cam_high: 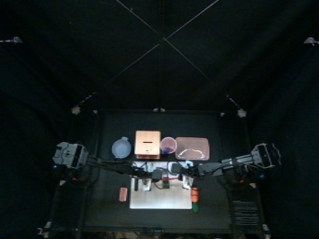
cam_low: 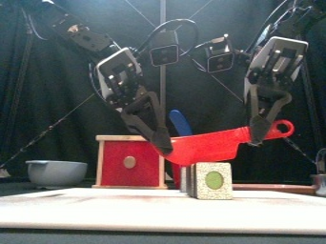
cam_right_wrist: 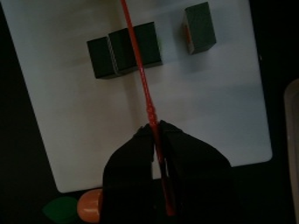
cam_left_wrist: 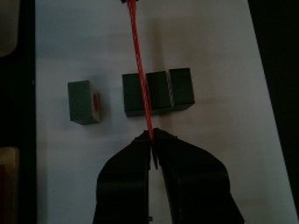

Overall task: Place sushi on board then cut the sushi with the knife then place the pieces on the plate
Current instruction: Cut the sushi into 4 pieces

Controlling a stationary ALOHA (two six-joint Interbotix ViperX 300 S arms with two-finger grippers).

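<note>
A red toy knife (cam_low: 216,143) hangs level above the white cutting board (cam_low: 114,202), held at both ends. My left gripper (cam_low: 163,145) is shut on one end, my right gripper (cam_low: 261,133) on the handle end. Below it stands the dark green sushi roll (cam_low: 211,179). In the left wrist view the knife (cam_left_wrist: 142,79) runs as a thin red line across three joined blocks (cam_left_wrist: 158,90), with one separate piece (cam_left_wrist: 82,101) beside them. The right wrist view shows the same: the knife (cam_right_wrist: 142,70) over the joined blocks (cam_right_wrist: 122,52), the lone piece (cam_right_wrist: 198,26) apart.
Behind the board stand the wooden box with its red drawer front (cam_low: 128,160), a blue-grey bowl (cam_low: 57,172), a red cup (cam_high: 169,145) holding a blue knife (cam_low: 178,122), and the pink tray (cam_high: 193,147). Orange (cam_right_wrist: 91,206) and green (cam_right_wrist: 59,208) toys lie off the board's edge.
</note>
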